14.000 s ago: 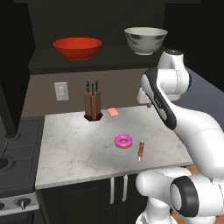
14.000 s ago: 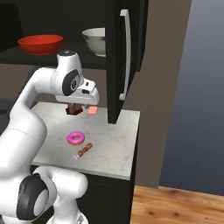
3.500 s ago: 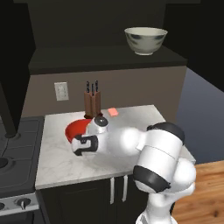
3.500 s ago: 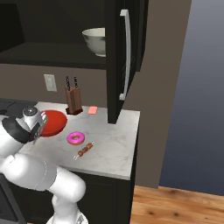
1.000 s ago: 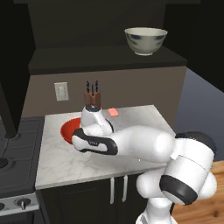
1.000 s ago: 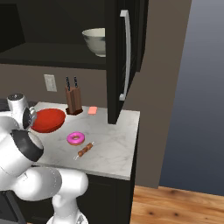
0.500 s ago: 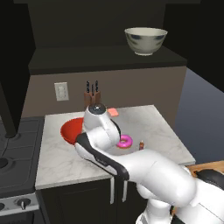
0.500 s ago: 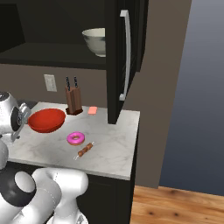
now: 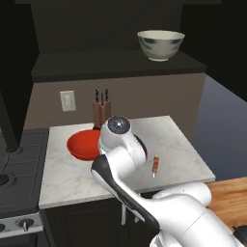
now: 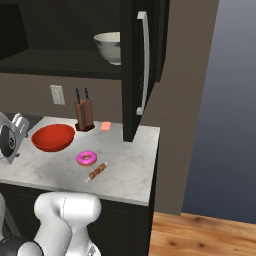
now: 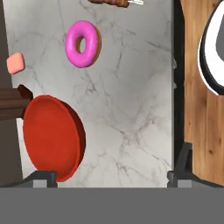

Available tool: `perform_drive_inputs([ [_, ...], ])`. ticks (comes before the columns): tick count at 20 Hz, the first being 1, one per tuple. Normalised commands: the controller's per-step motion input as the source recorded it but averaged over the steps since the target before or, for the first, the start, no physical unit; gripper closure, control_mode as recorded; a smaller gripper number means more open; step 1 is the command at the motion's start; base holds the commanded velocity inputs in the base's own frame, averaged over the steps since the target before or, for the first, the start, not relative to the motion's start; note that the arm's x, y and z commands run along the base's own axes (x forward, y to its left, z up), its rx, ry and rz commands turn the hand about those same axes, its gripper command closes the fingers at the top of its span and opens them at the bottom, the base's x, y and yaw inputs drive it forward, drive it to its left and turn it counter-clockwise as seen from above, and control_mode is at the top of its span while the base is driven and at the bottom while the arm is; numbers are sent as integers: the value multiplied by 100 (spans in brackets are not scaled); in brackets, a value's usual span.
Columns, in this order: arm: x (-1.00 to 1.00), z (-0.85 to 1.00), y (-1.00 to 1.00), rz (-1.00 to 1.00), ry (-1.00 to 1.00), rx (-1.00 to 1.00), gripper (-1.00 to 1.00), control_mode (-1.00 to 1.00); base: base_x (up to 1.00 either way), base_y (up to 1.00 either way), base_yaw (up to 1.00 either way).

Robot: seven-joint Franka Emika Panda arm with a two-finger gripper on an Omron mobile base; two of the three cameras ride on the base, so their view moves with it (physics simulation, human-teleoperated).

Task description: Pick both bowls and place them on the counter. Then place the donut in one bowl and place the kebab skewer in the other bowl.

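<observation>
The glossy red bowl (image 9: 83, 144) (image 10: 52, 137) sits on the marble counter (image 9: 178, 144) near its back left corner. The cream-grey bowl (image 9: 160, 44) (image 10: 109, 47) stands up on the dark shelf. On the marble lie the pink donut (image 10: 86, 158) (image 11: 83, 43) and, just in front of it, the kebab skewer (image 9: 155, 165) (image 10: 97, 172). My gripper (image 11: 113, 173) hangs open above the counter, looking slantwise towards the back wall. The red bowl (image 11: 52, 138) is by its left fingertip (image 11: 43, 176), and bare marble lies between the fingers. In the left base view my arm hides the donut.
A knife block (image 9: 101, 112) (image 10: 83, 114) stands against the back wall behind the red bowl, with a small pink sponge (image 10: 105, 126) beside it. A dark stove top (image 9: 19, 159) adjoins the counter's left end. An open cabinet door (image 10: 145, 65) hangs over the counter's right part.
The red bowl was on the shelf at first and now rests on the counter. Over the last second my arm has swung away from above it, with the jaws still open.
</observation>
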Motion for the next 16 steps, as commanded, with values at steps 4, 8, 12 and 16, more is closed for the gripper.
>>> perform_drive_inputs([
  [4,-25,56,-29,0,-4,0,-100,-100,0,0,0],
  [8,-25,58,-32,-1,0,0,-100,-100,0,0,0],
  [12,-20,61,-30,-4,0,0,-100,-100,0,0,0],
  [16,-10,65,-25,-3,-2,0,-100,-100,0,0,0],
])
